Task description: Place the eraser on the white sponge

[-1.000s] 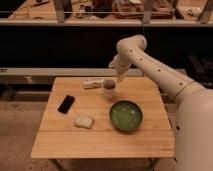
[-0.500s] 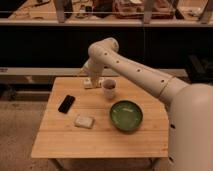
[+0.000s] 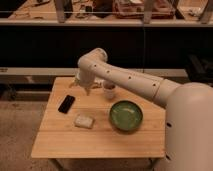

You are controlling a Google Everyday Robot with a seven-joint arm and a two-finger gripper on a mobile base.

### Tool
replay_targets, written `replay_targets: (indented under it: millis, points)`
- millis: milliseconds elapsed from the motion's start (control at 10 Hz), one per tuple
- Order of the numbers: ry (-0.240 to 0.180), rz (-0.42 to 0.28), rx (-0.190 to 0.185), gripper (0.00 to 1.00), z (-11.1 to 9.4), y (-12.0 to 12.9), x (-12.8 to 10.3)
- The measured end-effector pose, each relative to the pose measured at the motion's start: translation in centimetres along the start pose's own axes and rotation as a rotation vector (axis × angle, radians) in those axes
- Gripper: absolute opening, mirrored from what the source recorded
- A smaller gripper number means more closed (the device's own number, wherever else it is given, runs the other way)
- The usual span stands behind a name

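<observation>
The black eraser (image 3: 66, 104) lies flat on the left part of the wooden table (image 3: 65, 142). The white sponge (image 3: 84, 121) rests on the table just to the right of it and nearer the front, apart from it. My gripper (image 3: 82, 87) hangs over the back left of the table, a little behind and to the right of the eraser. It stands open with nothing in it and touches neither the eraser nor the sponge.
A green bowl (image 3: 126, 115) sits right of the sponge. A small white cup (image 3: 109, 90) stands behind the bowl, close to my arm. A dark counter with shelves runs behind the table, and the floor lies to the left.
My arm has swung left across the back of the table, from over the cup to behind the eraser. The eraser, sponge, bowl and cup have not moved.
</observation>
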Motion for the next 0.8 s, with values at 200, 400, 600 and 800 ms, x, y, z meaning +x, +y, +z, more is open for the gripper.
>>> replay_targets:
  millis: [200, 400, 600, 800]
  points:
    - [0.002, -0.013, 0.011, 0.65, -0.3, -0.4, 0.3]
    - [-0.010, -0.074, 0.042, 0.65, -0.2, -2.1, 1.1]
    - [-0.070, -0.198, 0.052, 0.65, 1.0, -5.0, 1.1]
    - [-0.122, -0.299, -0.006, 0.65, 3.2, -6.5, 1.2]
